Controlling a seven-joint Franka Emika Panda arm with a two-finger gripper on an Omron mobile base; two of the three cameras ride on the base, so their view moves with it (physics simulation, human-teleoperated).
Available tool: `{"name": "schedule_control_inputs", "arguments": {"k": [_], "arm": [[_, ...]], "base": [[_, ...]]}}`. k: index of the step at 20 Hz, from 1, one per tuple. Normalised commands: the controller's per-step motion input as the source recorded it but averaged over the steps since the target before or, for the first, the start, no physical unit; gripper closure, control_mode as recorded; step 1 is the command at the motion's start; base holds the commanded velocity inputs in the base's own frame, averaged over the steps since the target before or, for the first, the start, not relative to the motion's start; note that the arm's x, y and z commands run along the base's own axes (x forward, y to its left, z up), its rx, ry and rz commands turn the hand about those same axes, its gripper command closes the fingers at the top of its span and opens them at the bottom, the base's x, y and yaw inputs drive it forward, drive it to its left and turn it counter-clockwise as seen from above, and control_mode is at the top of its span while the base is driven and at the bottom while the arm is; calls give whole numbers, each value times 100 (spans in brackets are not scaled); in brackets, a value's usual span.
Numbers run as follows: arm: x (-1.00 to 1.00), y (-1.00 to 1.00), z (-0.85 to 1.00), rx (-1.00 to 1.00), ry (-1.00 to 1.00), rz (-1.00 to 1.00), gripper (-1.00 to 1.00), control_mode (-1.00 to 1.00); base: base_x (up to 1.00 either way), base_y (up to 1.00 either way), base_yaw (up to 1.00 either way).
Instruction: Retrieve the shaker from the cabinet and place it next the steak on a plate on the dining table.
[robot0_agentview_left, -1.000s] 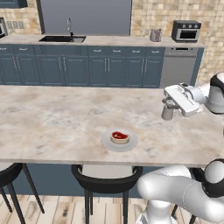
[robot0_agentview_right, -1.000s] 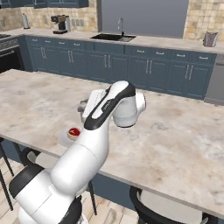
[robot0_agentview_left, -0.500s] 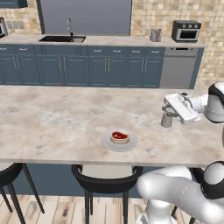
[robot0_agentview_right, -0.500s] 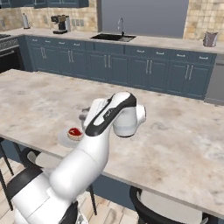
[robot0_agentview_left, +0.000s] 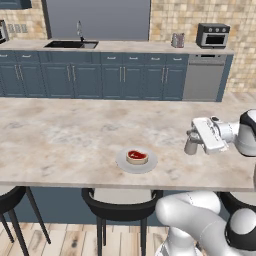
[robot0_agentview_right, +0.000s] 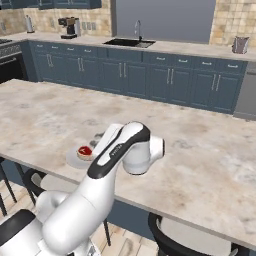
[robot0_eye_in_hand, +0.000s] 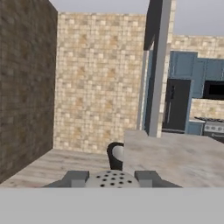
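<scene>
1. Nearest the camera, at the desk's (robot0_agentview_left: 60, 135) front right: tool (robot0_agentview_left: 192, 142) is clamped on the shaker (robot0_agentview_left: 190, 145), held upright with the arm reaching in from the right. Hand view confirms it: the perforated cap (robot0_eye_in_hand: 112, 179) sits between the two finger tips.
2. Change over the last second: in the left base view the tool and shaker have come down and forward, from further back over the stone top to just above its front half. Grip unchanged, jaws stay shut on it. Base hasn't moved, background identical.
3. Shaker base looks low over the desk or just touching; can't tell contact from these views.
4. Further left on the desk: plate (robot0_agentview_left: 120, 162) with steak (robot0_agentview_left: 136, 155) on it, untouched. Same pair shows in the right base view, plate (robot0_agentview_right: 73, 159) and steak (robot0_agentview_right: 84, 151), partly behind the arm's forearm.
5. Shaker is near the plate but clearly apart from it, off to its right.
6. Read: fetch is done, carry mostly done. Remaining, by my judgement: shift left toward the plate, set down, release. Risk is clipping the plate rim on approach.
7. Far back: counter with sink (robot0_agentview_left: 70, 44), not involved.
</scene>
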Motion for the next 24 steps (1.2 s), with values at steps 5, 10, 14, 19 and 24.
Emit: {"name": "schedule_control_inputs", "arguments": {"k": [5, 10, 14, 19, 24], "arm": [[-1, 0, -14, 2, 1, 0, 100, -100], [0, -9, -19, 2, 1, 0, 100, -100], [0, -13, -22, 0, 0, 2, 100, -100], [0, -7, -29, 0, -2, 4, 100, -100], [0, 0, -27, 0, 0, 3, 100, -100]], "base": [[0, 0, 0], [0, 0, 0], [0, 0, 0], [0, 0, 0], [0, 0, 0]]}}
